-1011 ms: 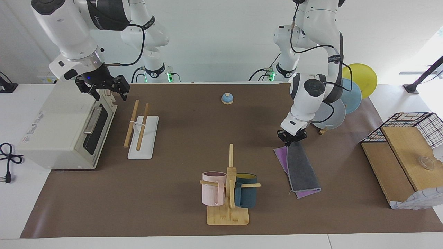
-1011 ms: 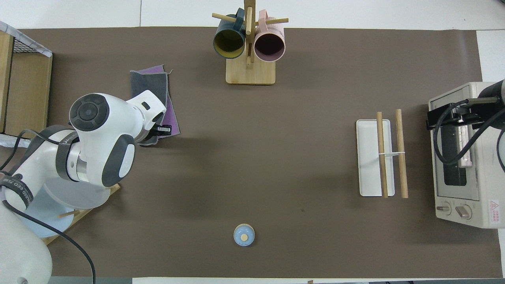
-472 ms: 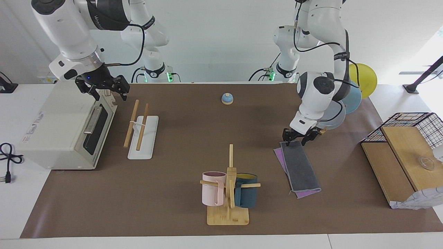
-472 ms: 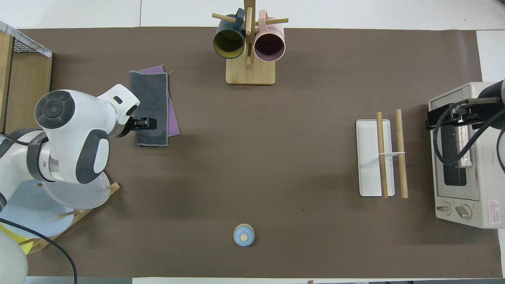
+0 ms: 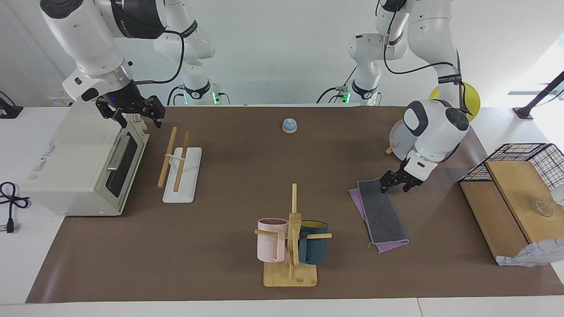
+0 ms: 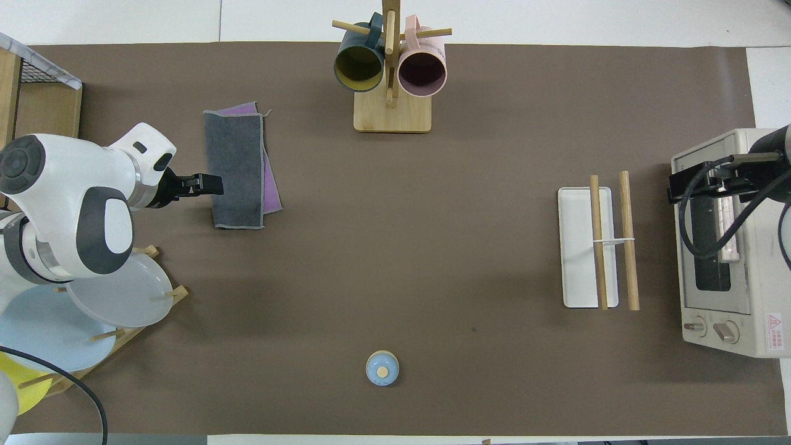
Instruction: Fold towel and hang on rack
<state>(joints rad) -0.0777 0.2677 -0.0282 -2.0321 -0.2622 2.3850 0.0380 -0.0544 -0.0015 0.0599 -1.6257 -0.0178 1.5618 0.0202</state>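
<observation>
Grey face up, the towel [image 5: 381, 210] [image 6: 236, 169] lies folded flat on the brown table mat [image 5: 229, 176] toward the left arm's end, a purple strip showing along one long edge and at the end farthest from the robots. I have the left gripper [image 5: 396, 184] [image 6: 207, 183] low at the towel's edge nearest that arm's end of the table, its black fingers spread and holding nothing; whether they touch the cloth I cannot tell. From the towel, in the overhead view, the rack [image 5: 178, 166] [image 6: 596, 247] sits well apart at about 3 o'clock: two slanted wooden rods on a white base, with nothing hung on them. My right gripper [image 5: 132, 111] [image 6: 701, 184] waits over the toaster oven [image 5: 83, 163] [image 6: 726, 247], fingers spread and empty. Of writing, I can see a red warning triangle label on the oven beside its two knobs and lettering on the arms' dark bands, none of it readable to me. As for containers, the mug stand [image 5: 291, 246] [image 6: 390, 80], at 2 o'clock from the towel in the overhead view, carries a pink mug [image 5: 271, 240] [image 6: 422, 68] and a dark teal mug [image 5: 313, 247] [image 6: 358, 65] hung on pegs, both showing empty insides. A plate stand near the left arm's base holds a grey plate [image 5: 402, 141] [image 6: 120, 296], a pale blue one and a yellow one. A small blue bell [image 5: 289, 125] [image 6: 382, 368] sits close to the robots at mid-table.
</observation>
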